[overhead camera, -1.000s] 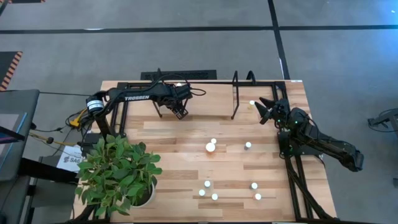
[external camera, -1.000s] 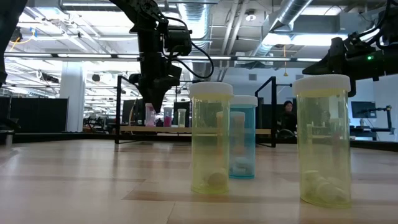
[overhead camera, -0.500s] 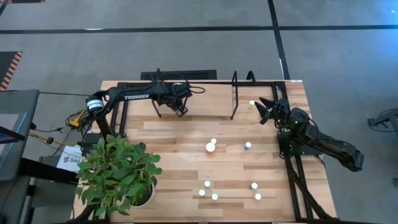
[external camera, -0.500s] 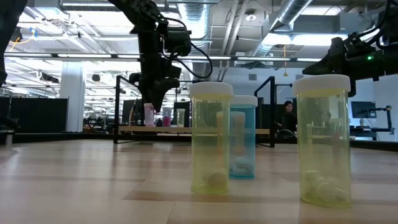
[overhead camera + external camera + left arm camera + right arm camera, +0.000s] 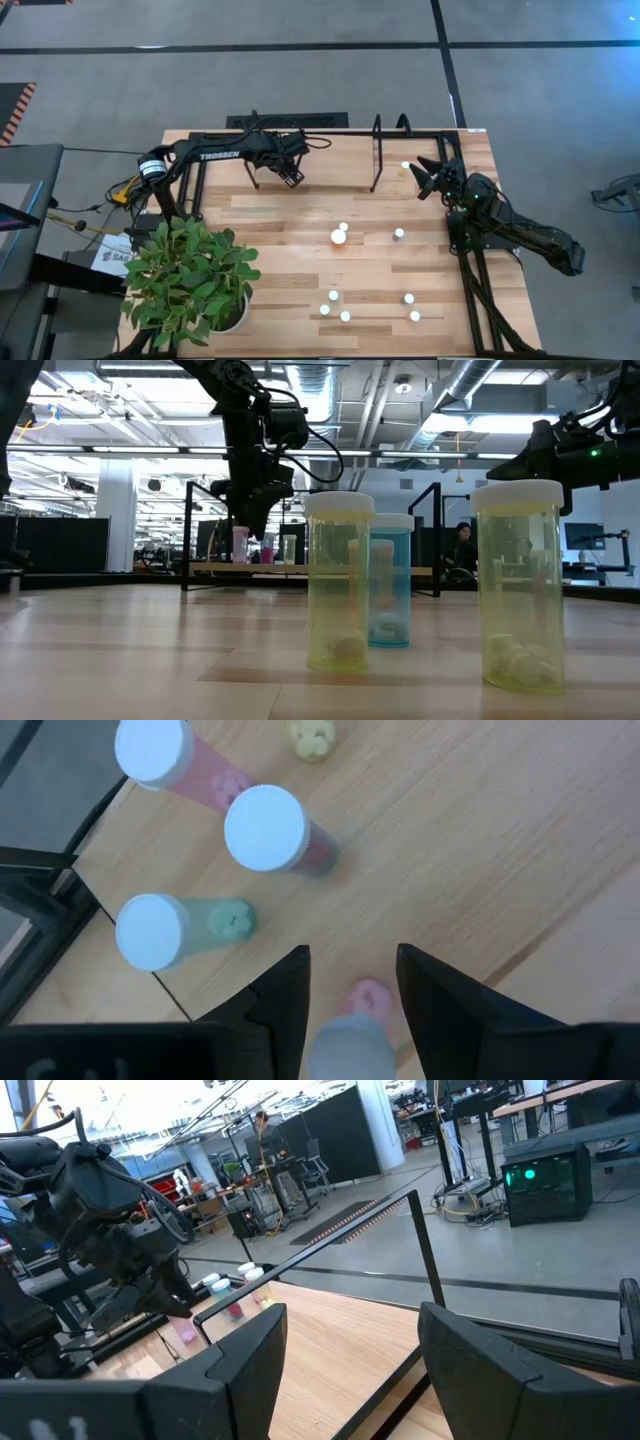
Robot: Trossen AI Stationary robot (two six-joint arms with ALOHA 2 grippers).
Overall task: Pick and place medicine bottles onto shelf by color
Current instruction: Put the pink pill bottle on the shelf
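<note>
Left gripper (image 5: 350, 985), narrow around a pink bottle (image 5: 352, 1020) set on the shelf (image 5: 330, 165) at the surface's 11 o'clock: a snagging release may tip neighbours (image 5: 265, 828); right gripper (image 5: 424, 175) waits wide at 2 o'clock.

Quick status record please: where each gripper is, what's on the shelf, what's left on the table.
left gripper: over the black-barred wood shelf, around a pink white-capped bottle
right gripper: open, empty, waiting by the shelf's right end
on shelf: two pink bottles and one teal bottle standing; a yellowish one beyond
left on table: several white-capped bottles, yellowish and teal ones nearest the low camera
</note>
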